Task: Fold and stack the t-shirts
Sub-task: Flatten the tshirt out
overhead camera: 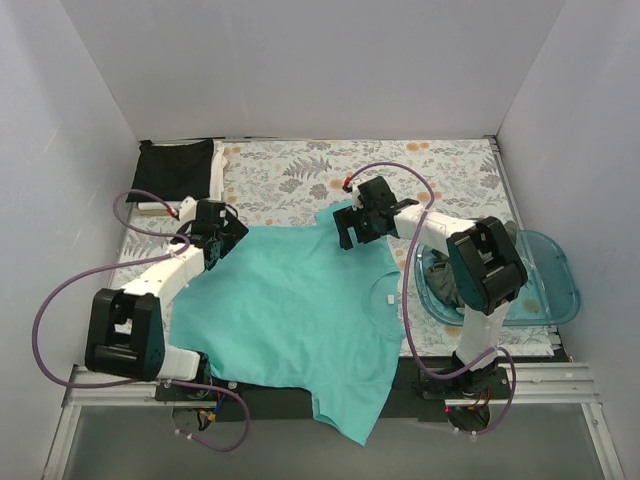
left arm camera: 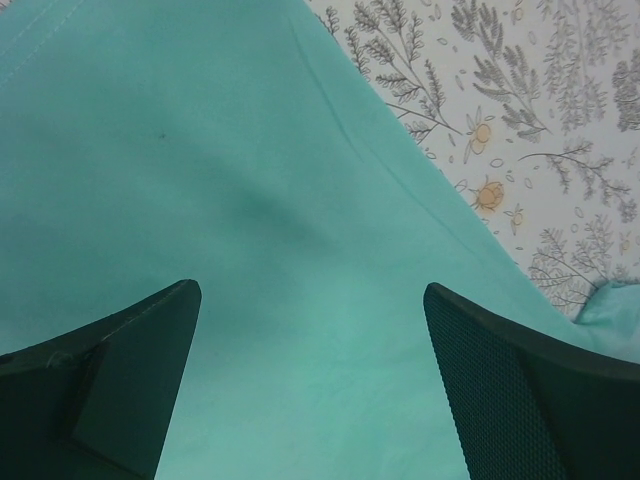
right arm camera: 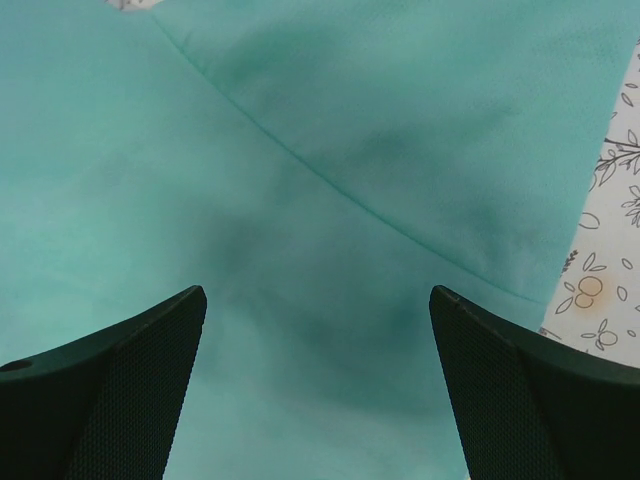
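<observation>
A teal t-shirt (overhead camera: 290,310) lies spread flat on the floral tablecloth (overhead camera: 300,175), its lower part hanging over the near table edge. My left gripper (overhead camera: 222,242) is open over the shirt's far left corner; in the left wrist view the gripper (left arm camera: 310,300) has teal cloth (left arm camera: 200,150) between its spread fingers. My right gripper (overhead camera: 352,232) is open over the far right corner; the right wrist view shows that gripper (right arm camera: 318,300) above a seam in the teal cloth (right arm camera: 350,120). A folded black t-shirt (overhead camera: 175,168) lies at the back left with white cloth (overhead camera: 217,172) along its right side.
A translucent blue tray (overhead camera: 555,290) stands at the right edge with dark grey cloth (overhead camera: 440,282) in it, partly behind the right arm. Bare tablecloth shows beside the shirt's edge in both wrist views (left arm camera: 520,100) (right arm camera: 615,250). White walls enclose the table.
</observation>
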### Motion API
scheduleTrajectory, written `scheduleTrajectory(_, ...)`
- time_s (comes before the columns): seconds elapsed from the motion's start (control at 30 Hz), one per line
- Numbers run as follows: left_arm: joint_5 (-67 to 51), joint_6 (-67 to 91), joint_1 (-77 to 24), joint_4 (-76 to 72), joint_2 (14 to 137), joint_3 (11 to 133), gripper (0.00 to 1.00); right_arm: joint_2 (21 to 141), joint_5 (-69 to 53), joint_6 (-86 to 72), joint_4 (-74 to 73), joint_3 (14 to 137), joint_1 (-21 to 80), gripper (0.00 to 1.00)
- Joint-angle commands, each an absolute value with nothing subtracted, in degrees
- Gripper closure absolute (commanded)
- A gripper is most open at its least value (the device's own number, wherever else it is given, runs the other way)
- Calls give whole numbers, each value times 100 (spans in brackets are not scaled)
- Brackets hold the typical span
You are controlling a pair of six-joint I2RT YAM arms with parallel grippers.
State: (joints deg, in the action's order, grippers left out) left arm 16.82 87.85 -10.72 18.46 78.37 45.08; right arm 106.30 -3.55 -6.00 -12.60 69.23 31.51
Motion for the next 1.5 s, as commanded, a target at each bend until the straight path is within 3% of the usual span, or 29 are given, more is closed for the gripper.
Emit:
scheduleTrajectory(0.0,1679,8754,-1063,1679,8146,4597,6,10862,-97,-571,-1239,7365,3111,2)
scheduleTrajectory(0.4,1064,8728,-1063,1415,9579,5211,4,11426,-229,-606,-1424,7752,2453,2)
scheduleTrajectory(0.67,598,8613,-1063,1388,10625,6299,4,12014,-422,-440,-1705,8524,1864,2)
scheduleTrajectory(1.47,-70,7990,-1204,1845,13210,9746,3,14326,-949,-18,-2637,12453,861,2)
